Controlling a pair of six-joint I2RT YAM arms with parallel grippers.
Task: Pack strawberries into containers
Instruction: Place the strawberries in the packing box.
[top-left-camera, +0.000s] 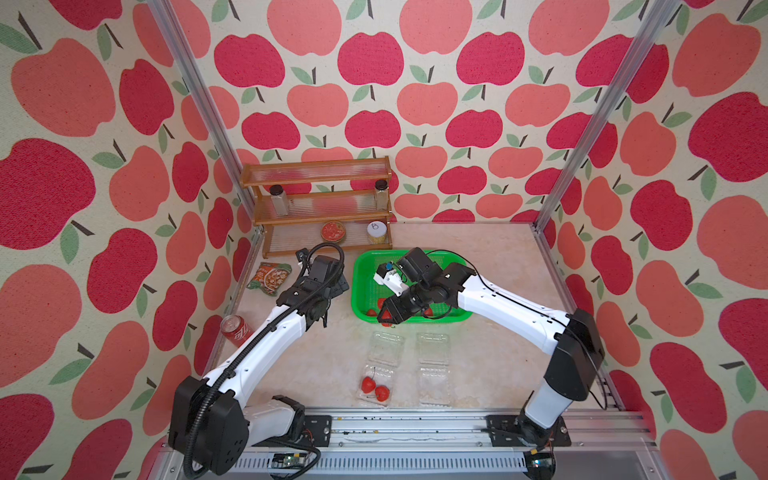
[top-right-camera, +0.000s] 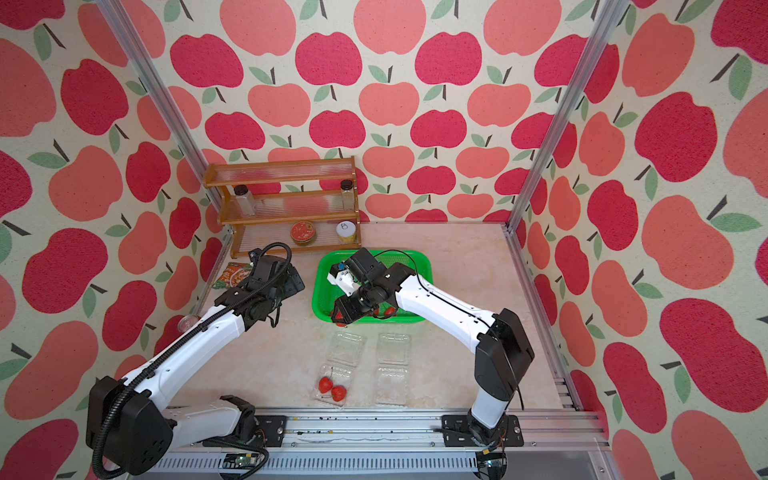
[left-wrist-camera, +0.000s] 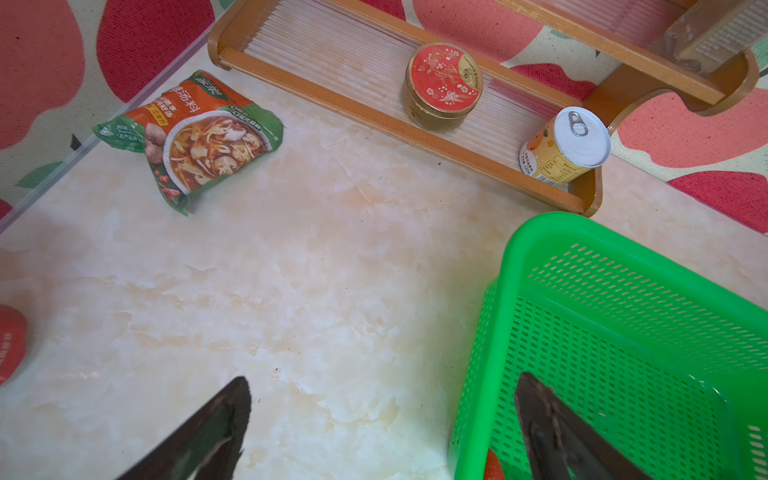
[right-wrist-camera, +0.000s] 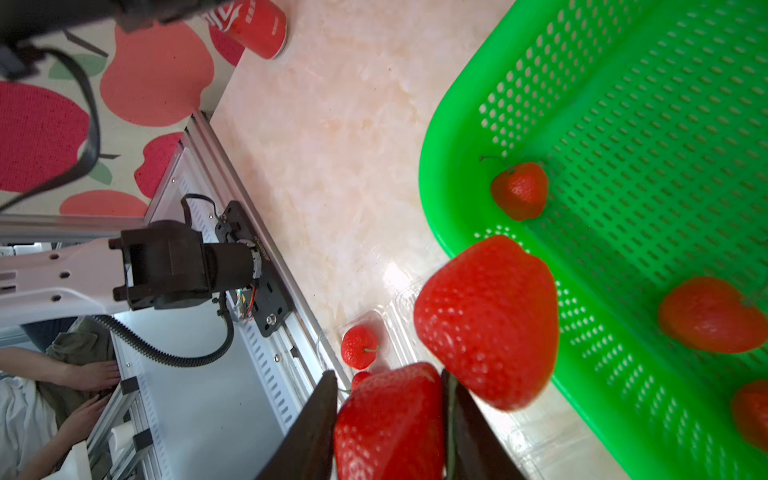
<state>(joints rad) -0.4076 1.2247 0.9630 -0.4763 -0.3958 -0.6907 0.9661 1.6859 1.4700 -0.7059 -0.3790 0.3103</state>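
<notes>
Pale marble desk (top-left-camera: 498, 266), with apple walls all round. Nearest, two clear containers (top-left-camera: 433, 368) lie open, and the left one holds two strawberries (top-left-camera: 368, 384). Behind them, the right arm (top-left-camera: 511, 307) bends low over the near corner of the green basket (top-left-camera: 356, 286). The right fingers (top-left-camera: 385, 316) are pinched round one strawberry (right-wrist-camera: 390, 419). Another seems to hang beside it. More berries (right-wrist-camera: 519, 191) lie in the basket. The left arm (top-left-camera: 274, 328) reaches beside the basket, its left fingers (top-left-camera: 340, 286) spread wide and holding nothing.

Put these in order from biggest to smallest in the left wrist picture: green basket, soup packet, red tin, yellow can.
1. green basket, though partly cut off.
2. soup packet.
3. red tin and yellow can look about the same, so I won't rank them.
</notes>
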